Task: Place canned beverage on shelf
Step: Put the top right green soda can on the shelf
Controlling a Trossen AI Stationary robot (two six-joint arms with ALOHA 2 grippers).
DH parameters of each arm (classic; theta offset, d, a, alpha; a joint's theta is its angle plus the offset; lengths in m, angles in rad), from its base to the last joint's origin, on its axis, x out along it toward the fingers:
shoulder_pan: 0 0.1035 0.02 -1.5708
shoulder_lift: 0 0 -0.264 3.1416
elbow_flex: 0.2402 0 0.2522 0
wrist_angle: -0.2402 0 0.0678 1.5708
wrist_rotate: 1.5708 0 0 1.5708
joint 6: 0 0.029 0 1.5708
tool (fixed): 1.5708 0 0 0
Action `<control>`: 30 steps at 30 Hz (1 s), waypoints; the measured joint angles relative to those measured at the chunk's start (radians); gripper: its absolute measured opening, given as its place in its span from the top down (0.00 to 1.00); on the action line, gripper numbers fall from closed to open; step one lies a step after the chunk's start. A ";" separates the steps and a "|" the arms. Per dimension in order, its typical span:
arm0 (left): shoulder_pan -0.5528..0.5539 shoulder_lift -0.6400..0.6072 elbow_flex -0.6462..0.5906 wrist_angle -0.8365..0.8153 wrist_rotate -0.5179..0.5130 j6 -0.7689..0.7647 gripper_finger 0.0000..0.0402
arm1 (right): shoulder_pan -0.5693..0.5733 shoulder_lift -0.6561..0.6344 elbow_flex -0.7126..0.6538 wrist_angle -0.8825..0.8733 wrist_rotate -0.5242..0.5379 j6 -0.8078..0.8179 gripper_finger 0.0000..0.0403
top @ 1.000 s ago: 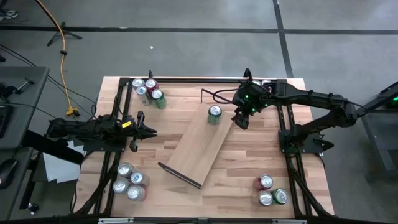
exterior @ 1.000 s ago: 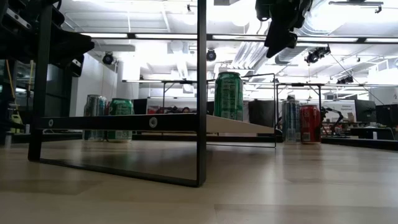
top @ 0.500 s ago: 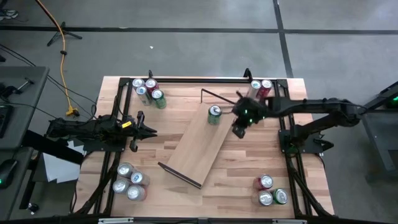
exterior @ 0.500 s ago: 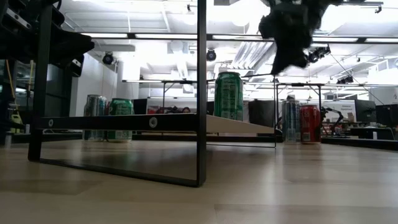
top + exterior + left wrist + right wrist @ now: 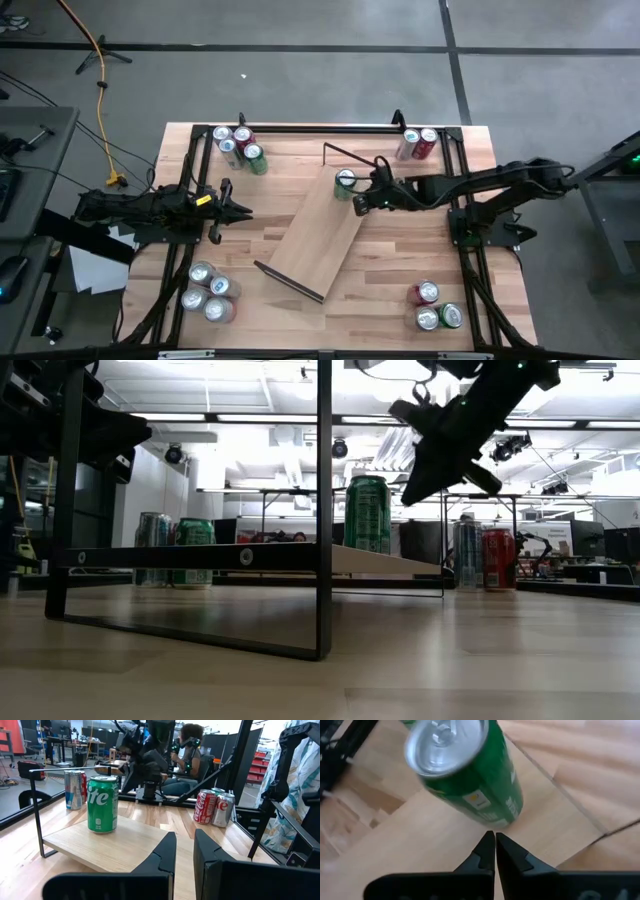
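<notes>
The shelf (image 5: 320, 228) is a light-wood board on dark rails, lying slantwise across the table's middle. A green can (image 5: 345, 182) stands upright on its bottom at the board's far end (image 5: 102, 804). My right gripper (image 5: 360, 203) hangs just right of the can, slanting down toward its lower side (image 5: 492, 817), fingers shut (image 5: 494, 845). In the low view my right gripper (image 5: 412, 493) stays a little apart from the can (image 5: 367, 513). My left gripper (image 5: 244, 210) waits at the table's left, level, shut and holding nothing.
Groups of cans stand at the far left (image 5: 238, 147), near left (image 5: 210, 292), far right (image 5: 418, 143) and near right (image 5: 435, 305) corners. The shelf's dark end rails (image 5: 323, 510) rise above the board. Bare board stretches from the can toward the shelf's near end.
My right gripper has come down and moved toward the table's left, from beside the shelf's far end to close by the green can. It has rolled and tipped to point slanting downward. The can and the shelf have kept their places.
</notes>
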 joint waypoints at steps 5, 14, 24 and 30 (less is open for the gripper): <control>0.000 0.000 0.000 0.000 0.000 0.000 1.00 | -0.003 0.035 0.000 0.048 -0.037 0.168 1.00; 0.000 0.000 0.000 0.000 0.000 0.000 1.00 | -0.003 -0.013 -0.073 0.113 -0.064 0.338 1.00; 0.000 0.000 0.000 -0.001 0.000 0.000 1.00 | -0.011 -0.041 -0.331 0.609 -0.033 0.558 1.00; 0.000 0.000 0.000 0.000 0.000 0.000 1.00 | -0.012 -0.025 -0.312 0.607 0.059 0.595 1.00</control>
